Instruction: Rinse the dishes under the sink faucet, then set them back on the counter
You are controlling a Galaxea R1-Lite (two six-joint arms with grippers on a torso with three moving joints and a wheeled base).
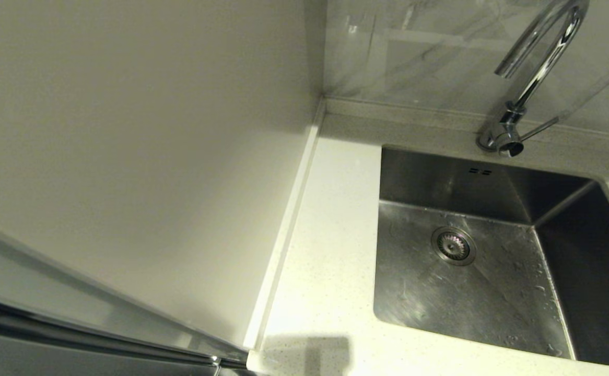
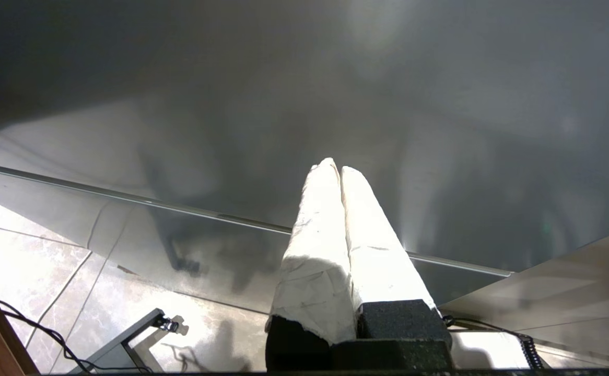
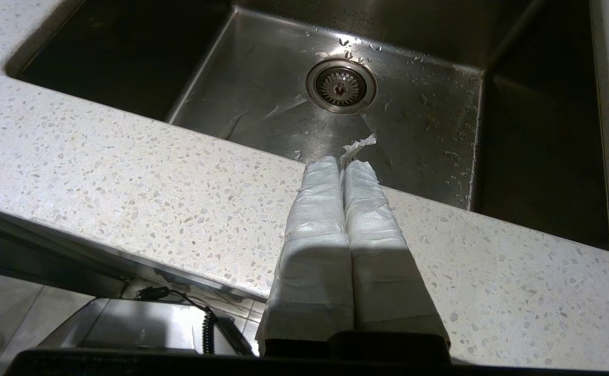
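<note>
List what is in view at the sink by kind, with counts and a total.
Faucet: 1
Sink: 1
Drain strainer: 1
Overflow slots: 2
Counter: 1
Grippers: 2, left gripper and right gripper, both shut and empty
Dishes: 0 in view
Total: 8

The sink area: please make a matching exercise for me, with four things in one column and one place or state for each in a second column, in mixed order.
Things:
1. sink faucet
2. drain strainer
3. right pincer
4. overflow slots

Places or states:
A. on the back wall of the sink
B. shut, empty, above the front edge of the counter
C. in the floor of the basin
D. stands on the counter behind the basin, with no water running

Pairs: 1-D, 2-C, 3-B, 4-A
</note>
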